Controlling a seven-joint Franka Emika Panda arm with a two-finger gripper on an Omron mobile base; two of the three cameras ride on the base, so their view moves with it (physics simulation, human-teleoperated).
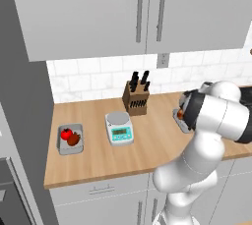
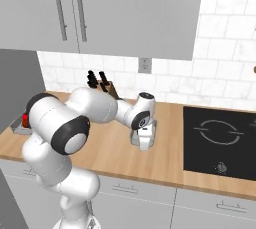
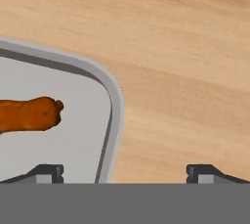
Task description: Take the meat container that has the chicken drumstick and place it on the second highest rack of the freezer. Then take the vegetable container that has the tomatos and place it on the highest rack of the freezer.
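the gripper (image 3: 125,171) hangs low over the meat container (image 3: 73,130), jaws wide apart astride its rim, the chicken drumstick (image 3: 29,114) inside. the tomatos (image 1: 70,136) wait in their container (image 1: 70,139) on the desk (image 1: 147,140); nothing is shelved yet.

The meat container (image 3: 73,135), a shallow grey tray with a rounded rim, sits flat on the wooden counter (image 3: 185,47) and holds a glossy orange-brown chicken drumstick (image 3: 29,114) lying on its side. Farther left on the counter, a similar tray (image 1: 70,139) holds two tomatoes (image 1: 70,136), one bright red, one darker.
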